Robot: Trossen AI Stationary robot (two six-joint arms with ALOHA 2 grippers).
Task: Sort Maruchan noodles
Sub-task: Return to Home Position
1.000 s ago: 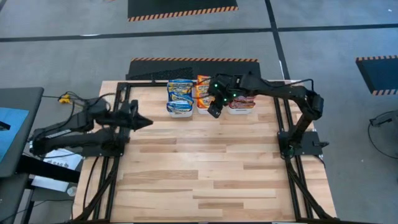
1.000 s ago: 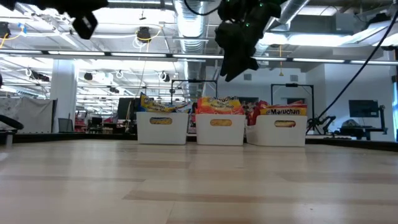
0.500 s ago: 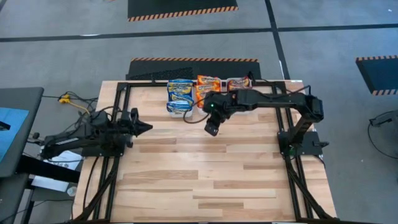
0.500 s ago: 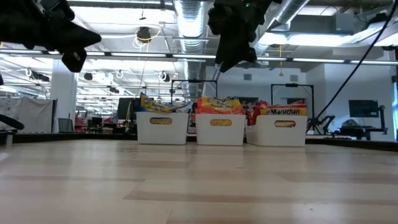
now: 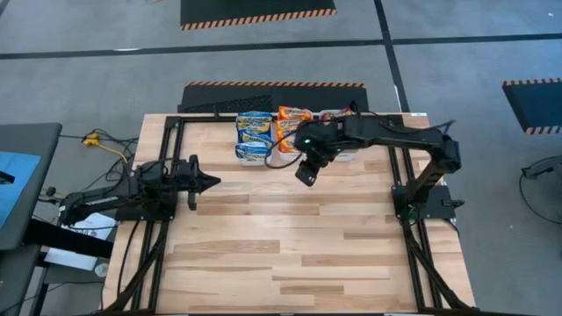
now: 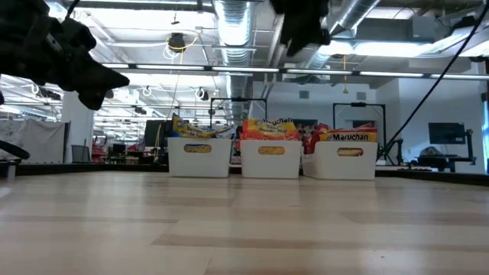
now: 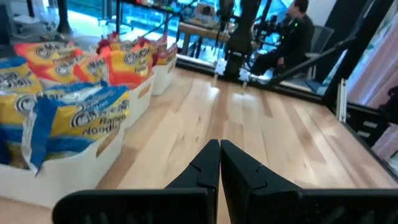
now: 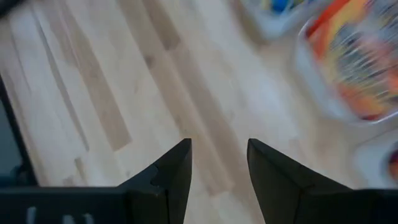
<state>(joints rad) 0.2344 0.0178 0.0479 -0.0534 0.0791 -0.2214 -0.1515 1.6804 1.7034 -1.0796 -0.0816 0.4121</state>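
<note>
Over by the left edge of the table point(image 5: 290, 237), my left gripper point(image 5: 207, 182) hangs above the wood, fingers pinched tight together with nothing between them. Along the back edge, the Maruchan noodles point(image 5: 254, 128) all sit in the three white bins point(image 6: 199, 157): blue packs in the left one, orange in the middle, dark red on the right. My right arm point(image 5: 395, 133) reaches across the right bin and hides most of it from above. The right gripper point(image 5: 305, 173) hovers just in front of the middle bin, fingers spread apart, empty. Past the table's right side, a person point(image 7: 292, 37) sits among dark equipment.
</note>
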